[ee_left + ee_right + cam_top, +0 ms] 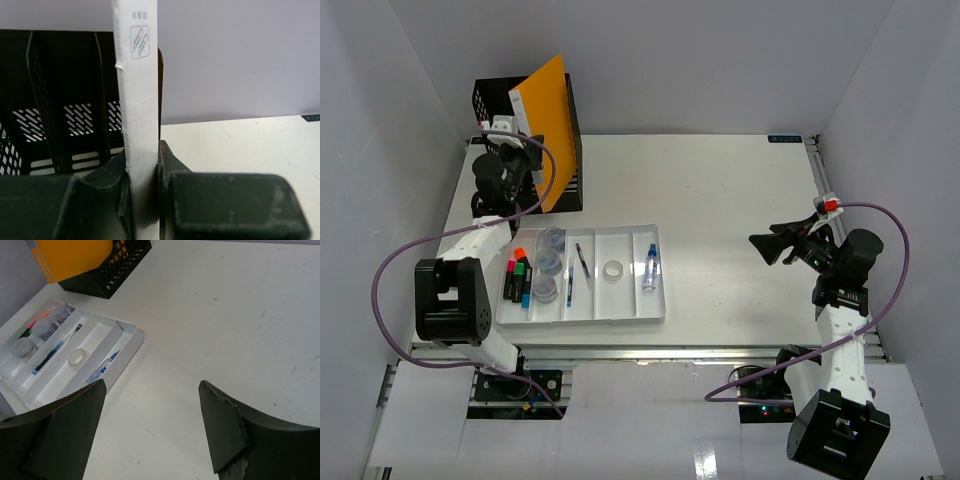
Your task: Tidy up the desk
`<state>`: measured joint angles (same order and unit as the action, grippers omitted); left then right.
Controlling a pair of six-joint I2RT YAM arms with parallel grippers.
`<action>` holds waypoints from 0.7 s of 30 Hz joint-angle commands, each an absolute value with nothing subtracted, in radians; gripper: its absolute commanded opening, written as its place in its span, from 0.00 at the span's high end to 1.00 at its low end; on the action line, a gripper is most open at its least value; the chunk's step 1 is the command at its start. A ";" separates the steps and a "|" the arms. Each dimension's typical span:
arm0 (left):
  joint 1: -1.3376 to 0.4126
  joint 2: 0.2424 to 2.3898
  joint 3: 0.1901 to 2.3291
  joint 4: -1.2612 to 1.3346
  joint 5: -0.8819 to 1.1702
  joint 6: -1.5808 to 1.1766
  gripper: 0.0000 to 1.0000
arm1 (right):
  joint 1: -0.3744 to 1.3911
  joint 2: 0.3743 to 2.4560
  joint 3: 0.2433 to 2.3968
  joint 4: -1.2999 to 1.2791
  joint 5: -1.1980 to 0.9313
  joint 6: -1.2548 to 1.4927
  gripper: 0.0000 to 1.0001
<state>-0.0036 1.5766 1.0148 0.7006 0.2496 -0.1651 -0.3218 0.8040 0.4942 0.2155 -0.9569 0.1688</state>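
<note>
As wrist shows, notebook (140, 150) clamped (edge-on).

White desk and tray, and we're organizing the desk.

We've got the desk (720, 190) as a smooth matt white top, scuffed with small dark specks right of the tray (585, 319), which looks like moulded white plastic with a faint sheen; in front of the tray a bare-metal rail (620, 352) edges the desk. Behind the tray, the black file rack (485, 100) is perforated and slightly glossy, and the notebook (548, 110) shows a matt orange card cover and a white paper edge with a fine grid. The left gripper (145, 200) and right gripper (152, 390) have dull dark plastic fingers, the right one's chipped along an edge.
</note>
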 commanded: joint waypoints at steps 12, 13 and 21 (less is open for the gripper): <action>-0.002 1.576 0.951 1.095 0.205 -0.227 1.00 | -0.330 0.793 0.497 0.267 -0.968 0.166 0.19; -0.002 1.586 0.958 1.101 0.208 -0.228 1.00 | -0.330 0.793 0.497 0.266 -0.967 0.167 0.19; -0.014 1.657 0.985 1.170 0.229 -0.206 1.00 | -0.331 0.801 0.497 0.267 -0.965 0.166 0.19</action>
